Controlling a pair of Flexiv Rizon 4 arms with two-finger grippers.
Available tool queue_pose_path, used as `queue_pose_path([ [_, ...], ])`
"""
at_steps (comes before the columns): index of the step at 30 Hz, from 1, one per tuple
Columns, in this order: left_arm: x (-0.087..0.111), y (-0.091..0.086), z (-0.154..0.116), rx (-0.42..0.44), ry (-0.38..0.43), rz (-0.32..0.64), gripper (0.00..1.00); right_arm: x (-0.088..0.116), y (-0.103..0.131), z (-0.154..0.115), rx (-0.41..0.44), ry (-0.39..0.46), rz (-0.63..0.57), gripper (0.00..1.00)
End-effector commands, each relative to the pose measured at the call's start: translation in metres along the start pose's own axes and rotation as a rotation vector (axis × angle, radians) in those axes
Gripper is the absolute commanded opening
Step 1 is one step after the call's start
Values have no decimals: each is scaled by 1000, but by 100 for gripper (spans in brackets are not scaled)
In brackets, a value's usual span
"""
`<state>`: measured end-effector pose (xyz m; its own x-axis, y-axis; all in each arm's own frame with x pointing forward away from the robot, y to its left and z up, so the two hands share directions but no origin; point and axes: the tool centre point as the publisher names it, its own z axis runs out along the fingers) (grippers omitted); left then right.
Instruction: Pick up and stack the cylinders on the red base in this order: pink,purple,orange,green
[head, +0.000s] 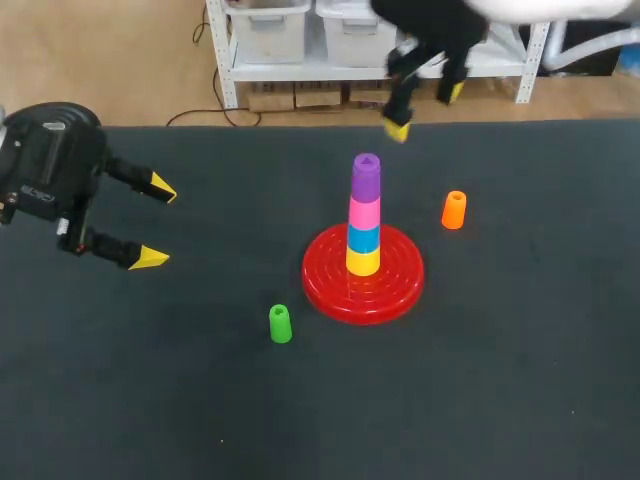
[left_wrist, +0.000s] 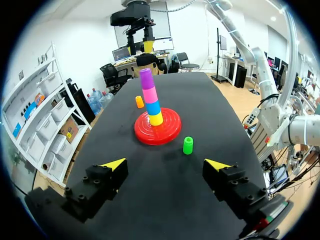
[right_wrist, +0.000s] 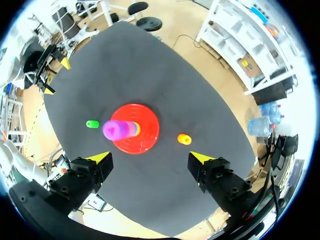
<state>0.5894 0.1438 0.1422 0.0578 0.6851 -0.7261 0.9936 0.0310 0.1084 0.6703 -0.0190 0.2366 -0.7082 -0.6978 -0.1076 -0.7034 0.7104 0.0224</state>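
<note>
Orange cylinder (head: 453, 210) stands upright on the tabletop (head: 520, 350) at two o'clock from the red base (head: 325, 287), perhaps five o'clock from the right arm's open, empty jaws, with the left arm's jaws likewise open but farther off.

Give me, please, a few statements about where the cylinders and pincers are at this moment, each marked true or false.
1. The purple cylinder tops the stack on the red base. True.
2. The orange cylinder is already on the stack. False: it stands on the table, apart from the base.
3. The green cylinder stands upright on the table. True.
4. The left pincer is shut on a cylinder. False: it is open and empty.
5. The right pincer is open and empty. True.
</note>
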Motion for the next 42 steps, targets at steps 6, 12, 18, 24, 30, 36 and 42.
queue_pose_path([
  [6,1,1,1,0,-2,2,100,14,-45,16,13,-109,145,100],
  [12,1,1,1,0,-2,2,100,7,-70,58,-25,-65,188,100],
  [18,1,1,1,0,-2,2,100,5,-84,88,-40,-38,203,100],
  [24,1,1,1,0,-2,2,100,4,-95,107,-38,-12,196,100],
  [30,1,1,1,0,-2,2,100,6,-104,124,-52,14,191,100],
  [36,1,1,1,0,-2,2,100,8,-109,140,-59,37,194,100],
  [42,1,1,1,0,-2,2,100,12,-102,154,-80,56,183,100],
])
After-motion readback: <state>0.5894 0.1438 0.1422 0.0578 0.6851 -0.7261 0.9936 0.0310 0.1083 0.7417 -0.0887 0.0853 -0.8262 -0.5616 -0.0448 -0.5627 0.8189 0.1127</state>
